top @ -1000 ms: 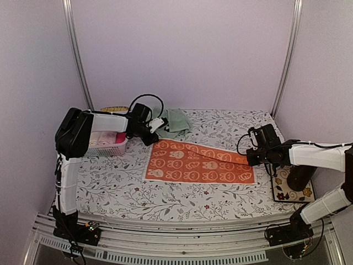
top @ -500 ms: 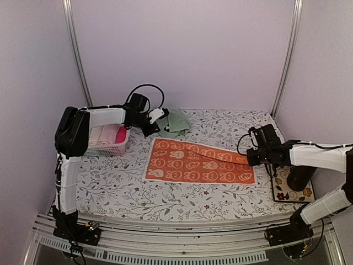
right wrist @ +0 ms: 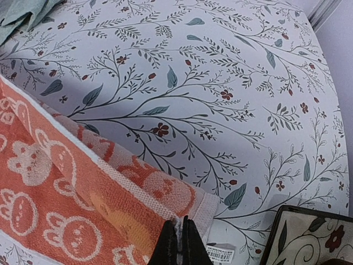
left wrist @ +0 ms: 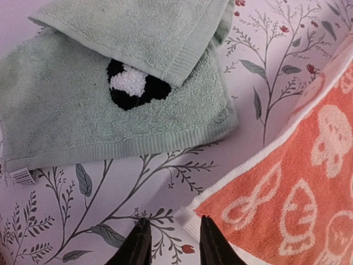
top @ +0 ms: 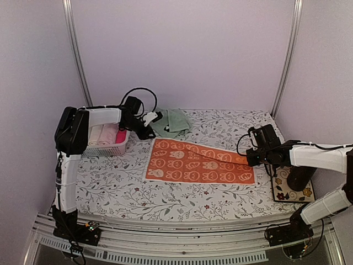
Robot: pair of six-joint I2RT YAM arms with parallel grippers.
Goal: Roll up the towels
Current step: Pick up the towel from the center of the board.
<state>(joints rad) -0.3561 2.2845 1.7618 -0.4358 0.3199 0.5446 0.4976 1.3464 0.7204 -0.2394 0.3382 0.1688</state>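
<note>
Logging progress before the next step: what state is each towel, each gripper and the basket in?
orange towel: spread flat, unrolled, right corner pinched.
mint towel: loosely folded, unrolled.
basket: holding rolled cloths.
left gripper: open, empty.
right gripper: shut on orange towel.

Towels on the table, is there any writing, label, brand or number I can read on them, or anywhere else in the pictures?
No text here is readable.
Care tag on the green towel: printed lines, too small to read.
White label by the corner of the orange towel: dark print, too blurred to read.
The cream marks on the orange towel are bunny faces, not letters.
</note>
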